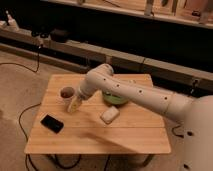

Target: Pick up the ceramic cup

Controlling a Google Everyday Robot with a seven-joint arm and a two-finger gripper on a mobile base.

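Tabletop [130,136]: you are working over its middle-left. Arm [137,93] is crossing the green bowl [116,100]. Hand [74,104] is hovering just beside the ceramic cup [67,92]; you cannot tell whether it is open or closed. The cup is standing upright: small, white, dark reddish inside. It is probably rigid, slick and breakable, so you are best pinching across its wall.

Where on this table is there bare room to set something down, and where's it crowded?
Bare wood runs along the front edge of the table, from the black device past the white block to the right corner. Crowded: the middle-left, where the gripper hangs beside the ceramic cup, with the arm over the green bowl.
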